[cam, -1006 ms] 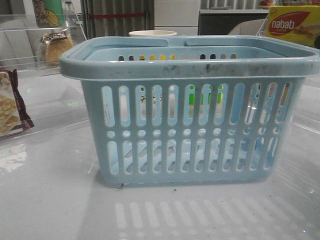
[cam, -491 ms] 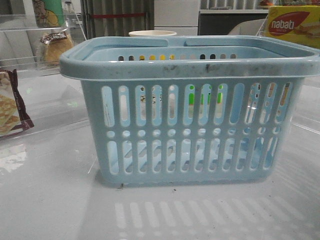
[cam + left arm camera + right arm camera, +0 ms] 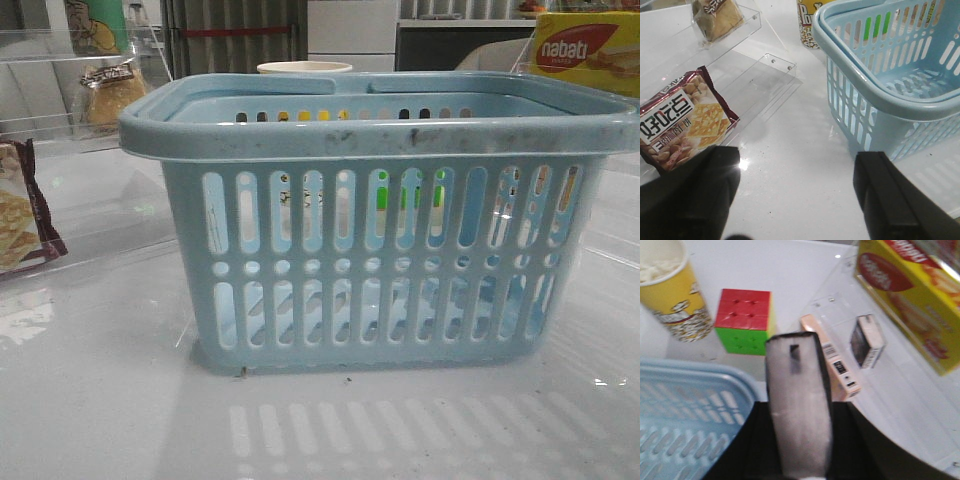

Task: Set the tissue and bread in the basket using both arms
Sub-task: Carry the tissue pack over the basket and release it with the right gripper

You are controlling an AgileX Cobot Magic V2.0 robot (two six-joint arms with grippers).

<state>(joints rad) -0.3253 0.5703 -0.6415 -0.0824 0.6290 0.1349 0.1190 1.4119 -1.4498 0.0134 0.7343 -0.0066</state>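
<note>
Carrying the tissue to the basket is the step in hand, I judge: the left fingers [image 3: 795,200] are spread wide and empty above bare worktop [image 3: 790,165], the bread [image 3: 715,17] far beyond them on a clear shelf [image 3: 670,60], the basket [image 3: 880,90] just beside. The right fingers [image 3: 799,410] are closed on the tissue [image 3: 867,340]. Next, the right must let go, then the left close in.

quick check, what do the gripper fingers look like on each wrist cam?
Left gripper: two broad, flat, matte black fingers, no markings or cables visible. Right gripper: black fingers, with the black-edged, grey-white tissue pack held between them, facing the camera; black body behind it.
</note>
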